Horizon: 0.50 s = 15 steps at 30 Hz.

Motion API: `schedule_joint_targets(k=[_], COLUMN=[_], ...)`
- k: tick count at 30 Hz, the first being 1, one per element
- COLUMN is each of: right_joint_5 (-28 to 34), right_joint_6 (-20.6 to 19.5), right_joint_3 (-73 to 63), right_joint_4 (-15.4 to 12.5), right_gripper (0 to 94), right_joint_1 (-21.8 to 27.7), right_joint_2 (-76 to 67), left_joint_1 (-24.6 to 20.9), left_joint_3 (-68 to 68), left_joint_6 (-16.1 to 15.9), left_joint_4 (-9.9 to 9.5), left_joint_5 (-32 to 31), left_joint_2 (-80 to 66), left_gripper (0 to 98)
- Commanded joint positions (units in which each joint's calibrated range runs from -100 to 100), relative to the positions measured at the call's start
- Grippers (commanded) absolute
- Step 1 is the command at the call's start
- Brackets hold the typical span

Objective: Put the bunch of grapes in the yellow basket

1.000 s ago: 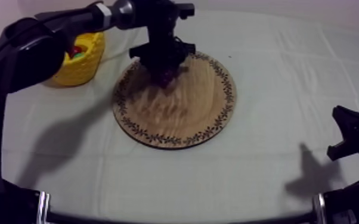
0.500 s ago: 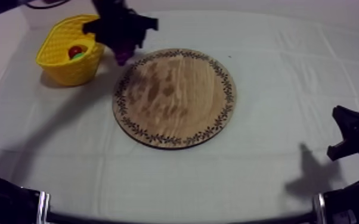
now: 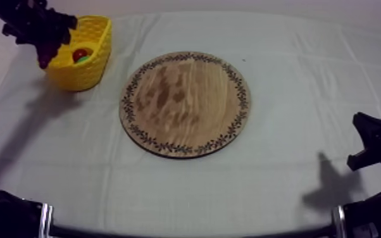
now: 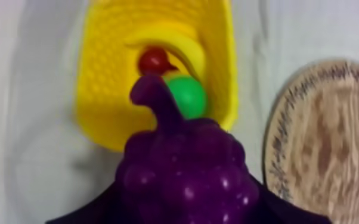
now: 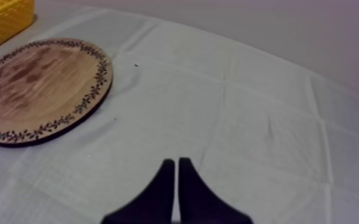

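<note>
My left gripper [image 3: 41, 39] hangs at the far left of the table, just left of the yellow basket [image 3: 90, 73], shut on the purple bunch of grapes [image 3: 45, 58]. In the left wrist view the grapes [image 4: 185, 176] sit between my fingers, above the cloth at the basket's [image 4: 98, 89] near wall. The round wooden board [image 3: 185, 104] lies bare in the middle of the table. My right gripper [image 3: 365, 144] rests low at the right side; its fingers [image 5: 164, 184] lie together as a narrow wedge [image 5: 175, 179], holding nothing.
Inside the basket lie a small red fruit [image 4: 154, 59], a round green fruit [image 4: 188, 95] and a banana [image 4: 179, 44]. From the right wrist, the board [image 5: 39, 89] and the basket [image 5: 3, 21] are far off across open cloth.
My left gripper has carried the grapes up off the board's far edge and leftward, past the basket, to its left side. The right arm has not moved.
</note>
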Motion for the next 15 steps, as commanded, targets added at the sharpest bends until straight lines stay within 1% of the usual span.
schedule_joint_targets(k=[1, 6, 10, 15], right_joint_5=[0.0, 0.0, 0.0, 0.0], right_joint_6=[0.0, 0.0, 0.0, 0.0], right_joint_3=[0.0, 0.0, 0.0, 0.0], right_joint_4=[0.0, 0.0, 0.0, 0.0], right_gripper=[0.4, 0.4, 0.4, 0.4], right_joint_1=[0.0, 0.0, 0.0, 0.0], right_joint_2=[0.0, 0.0, 0.0, 0.0], left_joint_1=[-2.1, -3.9, -4.7, -5.4], left_joint_3=[-3.6, -7.4, -9.8, -12.6], left_joint_6=[0.5, 0.9, 2.0, 3.3], left_joint_4=[-0.7, -1.38, -1.56, -2.27], left_joint_5=[-4.0, -7.7, -9.4, -11.6], left_joint_2=[2.5, 7.7, 12.9, 20.5], left_gripper=[46.4, 46.7, 47.6, 48.7])
